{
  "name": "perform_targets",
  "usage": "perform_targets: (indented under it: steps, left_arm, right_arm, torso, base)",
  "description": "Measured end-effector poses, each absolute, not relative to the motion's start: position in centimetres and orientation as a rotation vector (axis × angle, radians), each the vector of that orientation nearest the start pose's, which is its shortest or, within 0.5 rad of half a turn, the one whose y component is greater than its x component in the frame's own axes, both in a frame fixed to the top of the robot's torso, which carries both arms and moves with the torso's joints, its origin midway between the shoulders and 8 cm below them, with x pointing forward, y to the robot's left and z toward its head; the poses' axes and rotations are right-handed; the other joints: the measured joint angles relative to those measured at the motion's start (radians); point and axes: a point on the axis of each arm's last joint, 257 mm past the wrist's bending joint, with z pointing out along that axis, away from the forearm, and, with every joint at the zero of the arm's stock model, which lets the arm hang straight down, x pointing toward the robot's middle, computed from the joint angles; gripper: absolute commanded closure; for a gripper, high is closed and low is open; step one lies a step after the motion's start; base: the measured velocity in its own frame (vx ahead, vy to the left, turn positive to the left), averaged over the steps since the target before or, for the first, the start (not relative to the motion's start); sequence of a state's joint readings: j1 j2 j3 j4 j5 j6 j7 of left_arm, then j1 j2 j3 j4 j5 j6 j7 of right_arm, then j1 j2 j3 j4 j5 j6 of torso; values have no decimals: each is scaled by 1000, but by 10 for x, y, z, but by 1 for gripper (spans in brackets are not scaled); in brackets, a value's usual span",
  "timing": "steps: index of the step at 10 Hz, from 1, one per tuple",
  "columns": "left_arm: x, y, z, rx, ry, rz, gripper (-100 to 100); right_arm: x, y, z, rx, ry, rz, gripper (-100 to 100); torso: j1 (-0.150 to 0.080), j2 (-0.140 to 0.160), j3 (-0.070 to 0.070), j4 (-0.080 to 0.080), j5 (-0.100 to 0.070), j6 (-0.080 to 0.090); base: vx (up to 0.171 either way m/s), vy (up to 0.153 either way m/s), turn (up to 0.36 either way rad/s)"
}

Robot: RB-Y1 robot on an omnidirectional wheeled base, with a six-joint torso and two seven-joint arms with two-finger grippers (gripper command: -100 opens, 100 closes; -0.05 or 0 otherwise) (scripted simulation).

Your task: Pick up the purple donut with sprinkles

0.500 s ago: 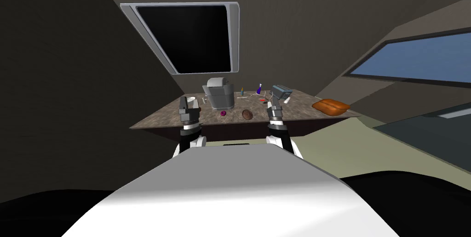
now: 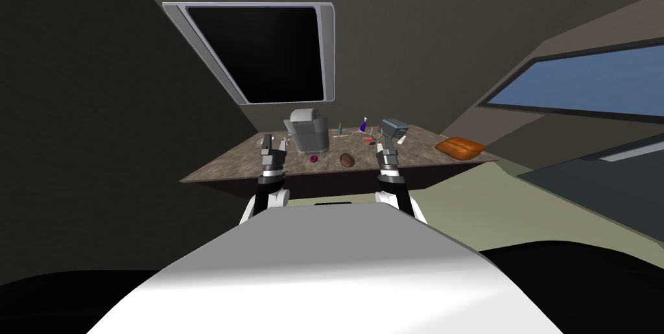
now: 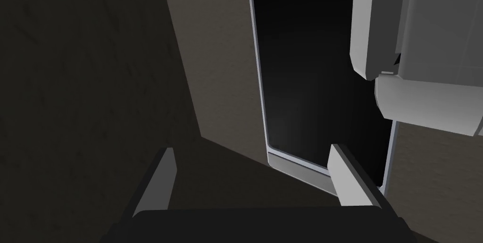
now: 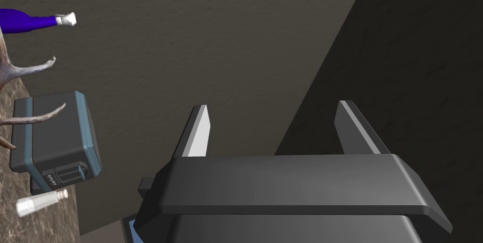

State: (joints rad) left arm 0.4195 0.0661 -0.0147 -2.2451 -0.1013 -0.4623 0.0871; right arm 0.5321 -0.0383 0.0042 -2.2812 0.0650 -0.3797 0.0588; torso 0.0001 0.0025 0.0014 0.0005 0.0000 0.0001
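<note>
desk [image 2: 220,167]: marbled brown top, ahead of both arms in the head view; the things on it cluster toward its far half.
purple donut [image 2: 314,159]: lies on the desk at 6 o'clock of the grey appliance [image 2: 308,130], just beside its foot. Sprinkles too small to tell. Apart from both grippers.
brown lump [image 2: 348,160]: at 3 o'clock of the purple donut, near it, not touching.
left gripper [image 2: 274,144]: hovers over the near left part of the desk, between 9 and 10 o'clock of the purple donut. The head view leaves it small. The left wrist view gives the state: its fingers [image 3: 348,175] stand wide apart with nothing between them.
left wrist view, extra: the grey appliance's pale casing looms at 1 o'clock of the fingers. Past them a light-framed panel [image 3: 258,89] encloses a black area. In the head view that panel sits on the wall at 11 o'clock above the desk.
right gripper [image 2: 384,137]: hovers between 2 and 3 o'clock of the purple donut, well apart from it. In the right wrist view the fingers are wide and empty, aimed at bare wall.
right wrist view, extra: resolves what the head view leaves as specks. A dark grey box with blue trim [image 4: 56,136] stands on the desk at 9 o'clock of the fingers. A clear shaker [image 4: 40,202] lies just beside the box. A blue bottle with a white cap [image 4: 28,20] stands farther off. Grey antler-like prongs [image 4: 33,68] sit between bottle and box.
orange pad [image 2: 460,148]: near right corner of the desk, at 3 o'clock of the box.
</note>
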Motion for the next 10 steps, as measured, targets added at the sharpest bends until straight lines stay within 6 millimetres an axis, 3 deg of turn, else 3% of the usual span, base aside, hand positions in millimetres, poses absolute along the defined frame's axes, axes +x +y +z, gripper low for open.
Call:
perform_targets:
  steps: [10]
  left_arm:
    - [420, 259, 2, -741, 834, -1400, -100]
  right_arm:
    - [361, -276, -11, 683, 797, 1161, 0]
  torso:
    - [1, 0, 0, 0, 0, 0]
  base:
    - [-28, 17, -13]
